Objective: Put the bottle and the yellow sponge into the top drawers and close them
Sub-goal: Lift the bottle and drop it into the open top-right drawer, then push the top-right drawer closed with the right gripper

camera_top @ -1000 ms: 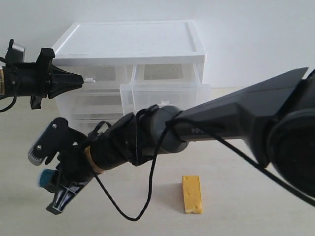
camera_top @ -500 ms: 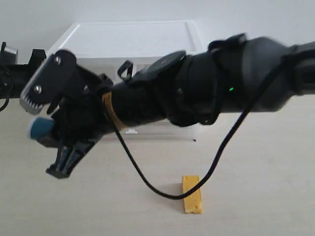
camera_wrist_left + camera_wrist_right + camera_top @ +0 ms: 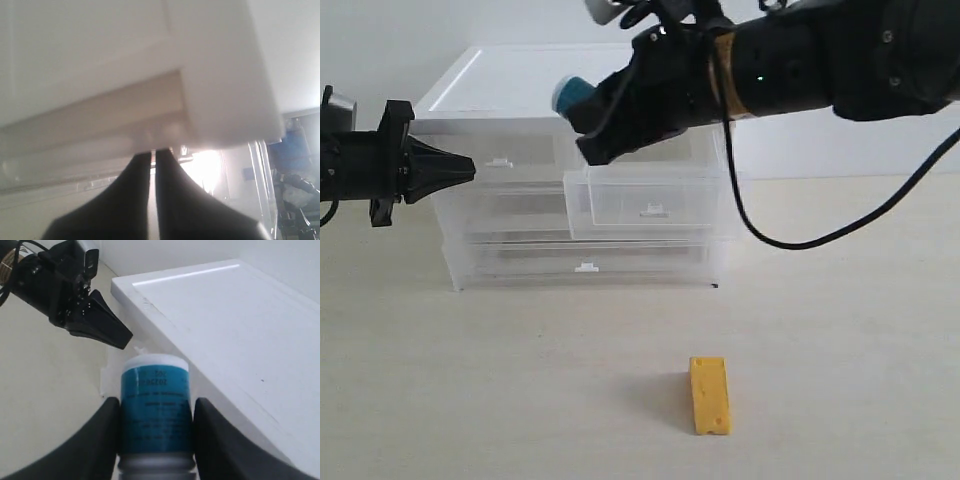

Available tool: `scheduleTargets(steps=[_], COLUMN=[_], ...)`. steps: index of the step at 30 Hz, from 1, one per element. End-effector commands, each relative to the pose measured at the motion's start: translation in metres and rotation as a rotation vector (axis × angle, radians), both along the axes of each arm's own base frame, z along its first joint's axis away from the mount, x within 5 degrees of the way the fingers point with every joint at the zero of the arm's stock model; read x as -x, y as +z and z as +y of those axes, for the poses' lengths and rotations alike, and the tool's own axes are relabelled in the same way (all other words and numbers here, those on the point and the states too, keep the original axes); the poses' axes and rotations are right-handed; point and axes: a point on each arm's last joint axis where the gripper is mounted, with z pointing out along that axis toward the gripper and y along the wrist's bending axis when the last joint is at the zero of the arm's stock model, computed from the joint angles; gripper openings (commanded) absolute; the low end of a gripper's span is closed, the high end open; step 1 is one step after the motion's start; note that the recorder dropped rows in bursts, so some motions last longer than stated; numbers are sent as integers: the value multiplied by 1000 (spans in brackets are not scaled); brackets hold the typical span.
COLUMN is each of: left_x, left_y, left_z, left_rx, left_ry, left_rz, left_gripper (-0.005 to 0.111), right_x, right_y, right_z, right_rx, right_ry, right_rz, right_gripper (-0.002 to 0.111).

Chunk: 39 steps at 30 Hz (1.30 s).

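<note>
My right gripper (image 3: 592,118) is shut on the bottle (image 3: 578,95), white with a teal label, and holds it in the air over the cabinet's front edge. Its fingers (image 3: 106,440) press both sides of the bottle (image 3: 156,407). Just below, the right top drawer (image 3: 645,203) stands pulled out; its inside is partly hidden from here. The left top drawer (image 3: 510,152) is pushed in. My left gripper (image 3: 470,167) is shut, pointing at that drawer's white handle tab (image 3: 498,161) from a little to its left, tips (image 3: 153,151) near the drawer front. The yellow sponge (image 3: 709,395) lies on the table in front.
The white-topped cabinet (image 3: 590,85) stands at the back of the beige table, with two full-width drawers (image 3: 585,258) below, both in. A black cable (image 3: 800,240) hangs from my right arm beside the cabinet's right side.
My right arm has swung the bottle up from low over the table's front left to above the cabinet's front. The left gripper has drawn back slightly to the left.
</note>
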Motion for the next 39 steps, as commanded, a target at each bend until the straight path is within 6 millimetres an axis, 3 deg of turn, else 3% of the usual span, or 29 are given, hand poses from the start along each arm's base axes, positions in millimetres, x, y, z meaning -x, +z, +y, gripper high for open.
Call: scheduleTargets(steps=[1,6,10,15,17,21,22,27,32,35,39], left_x=[-4,-5,-5,-5,-5,-5,-5,-5,-5,-5,-6], left_y=[1,0,0,0,0,0,0,0,0,0,0], left_z=[3,4,4,5,5,5,5,5,5,5,5], left_rx=[1,-10,-10,-11,-13,-15,-15,-17,-17,-17,-18], left_ry=[45,60,60,61,63,66,66,65,65,65,68], left_rz=[0,2,2,2,3,3,3,1,1,1,2], left_gripper=[4,4,4,4,4,4,4,4,4,4,4], right_x=[-11,-14,-23,-26,-26,-28,-30,-29,-9,16,42], right_y=[1,-11,-34,-40,-40,-40,-40,-34,-2,18,25], right_z=[-24,-33,-38,-43,-43,-45,-46,-48,-49,-44,-36], right_rx=[-28,-10,68,123,128,118,116,95,-49,-206,-313], right_ry=[-4,81,1,-33,-33,-74,-97,-129,-96,10,192], right_rz=[39,66,56,14,8,23,26,31,85,258,547], right_gripper=[0,0,0,3,16,62,68,63,63,54,42])
